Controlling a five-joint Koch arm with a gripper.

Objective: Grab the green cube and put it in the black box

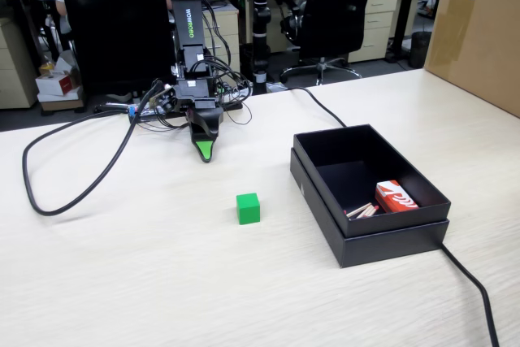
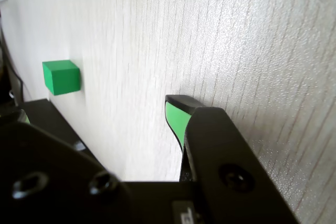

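Note:
The green cube (image 1: pixel 248 208) sits on the pale wooden table, near the middle in the fixed view. My gripper (image 1: pixel 205 150) hangs tip-down close to the table, behind and left of the cube, apart from it. In the wrist view the cube (image 2: pixel 61 77) lies at the upper left, beyond my gripper (image 2: pixel 97 109). One green-padded finger (image 2: pixel 176 121) shows at the right, the other jaw is a dark mass at the left, and bare table shows between them. The gripper is open and holds nothing. The black box (image 1: pixel 390 245) stands to the right of the cube.
Inside the black box lie a small red and white packet (image 1: pixel 396 197) and some wooden sticks (image 1: pixel 363 210). A black cable (image 1: pixel 65 193) loops over the left of the table; another (image 1: pixel 475 290) runs from the box to the front edge. A brown cardboard box (image 1: pixel 479 34) stands at the far right.

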